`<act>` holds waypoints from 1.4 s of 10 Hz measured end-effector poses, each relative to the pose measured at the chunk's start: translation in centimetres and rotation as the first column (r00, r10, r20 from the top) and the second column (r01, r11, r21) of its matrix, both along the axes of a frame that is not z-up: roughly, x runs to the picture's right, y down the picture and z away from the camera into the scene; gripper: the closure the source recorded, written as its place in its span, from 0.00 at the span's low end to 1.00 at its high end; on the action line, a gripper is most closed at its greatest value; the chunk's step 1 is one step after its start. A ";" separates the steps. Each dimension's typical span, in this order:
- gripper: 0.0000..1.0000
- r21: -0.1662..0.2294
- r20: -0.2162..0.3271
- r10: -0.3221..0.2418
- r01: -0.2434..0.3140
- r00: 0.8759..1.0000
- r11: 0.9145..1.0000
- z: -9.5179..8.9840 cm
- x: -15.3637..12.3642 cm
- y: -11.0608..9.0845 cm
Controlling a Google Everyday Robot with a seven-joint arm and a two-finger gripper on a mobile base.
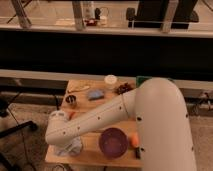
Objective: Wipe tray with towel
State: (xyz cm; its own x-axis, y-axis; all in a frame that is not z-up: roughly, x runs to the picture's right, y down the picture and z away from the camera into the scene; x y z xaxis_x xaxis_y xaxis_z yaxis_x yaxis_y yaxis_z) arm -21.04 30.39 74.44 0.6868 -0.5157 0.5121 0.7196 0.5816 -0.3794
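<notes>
The green tray (143, 79) shows only as a small sliver at the back right of the wooden table, mostly hidden behind my big white arm (150, 115). The pale blue-grey towel (73, 148) lies rumpled at the table's front left corner. My gripper (65, 146) is down at the towel, at the end of the arm, which reaches across the table from the right. The wrist hides most of the gripper.
A purple bowl (113, 142) sits at the front middle with an orange object (135, 141) to its right. A folded blue pad (95, 94), a white cup (110, 80), a dark small cup (71, 100) and a brown item (124, 88) stand further back. The wooden table (92, 107) is small, with floor at its left, right and front.
</notes>
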 end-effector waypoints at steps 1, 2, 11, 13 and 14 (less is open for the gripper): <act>0.20 0.001 0.001 0.001 -0.001 1.000 1.000 -0.1 -0.1 -0.1; 0.20 -0.001 0.003 0.001 -0.001 1.000 1.000 -0.2 -0.2 -0.3; 0.20 -0.043 -0.012 0.017 -0.018 1.000 0.999 1.6 1.0 -0.5; 0.20 -0.045 -0.034 0.026 -0.027 0.999 0.999 2.2 2.7 -0.7; 0.20 -0.043 -0.040 0.026 -0.028 0.999 0.999 2.2 3.3 -0.7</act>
